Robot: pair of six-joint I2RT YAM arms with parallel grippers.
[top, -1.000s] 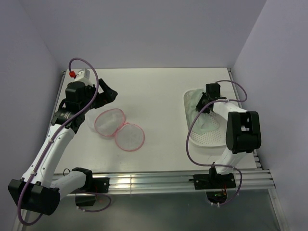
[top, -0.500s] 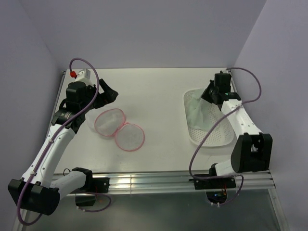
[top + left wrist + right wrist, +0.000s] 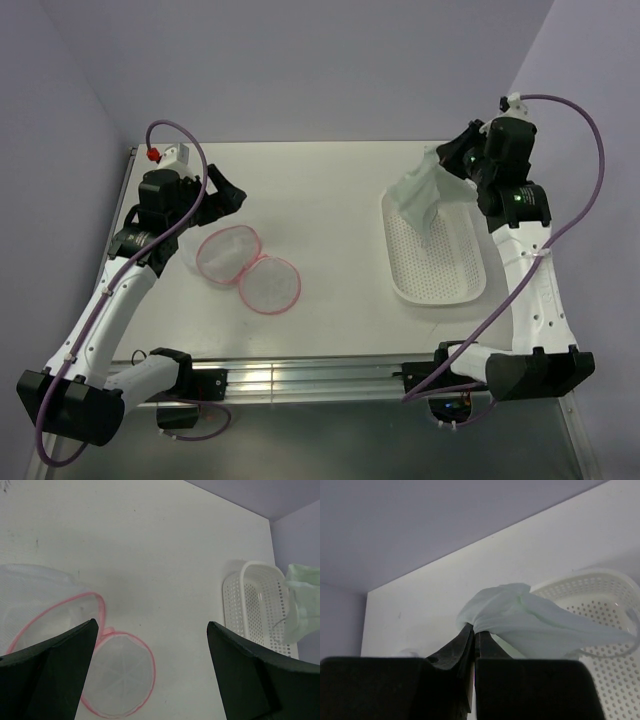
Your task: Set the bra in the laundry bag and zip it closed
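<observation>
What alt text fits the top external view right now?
The right end effector, shut on the mint bra, holds it above the far end of the white perforated basket. The left end effector hangs open near the laundry bag, which lies unzipped as two pink-rimmed mesh discs.

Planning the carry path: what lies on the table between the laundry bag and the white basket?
Only bare table between the laundry bag and the basket, shown in the top view.
</observation>
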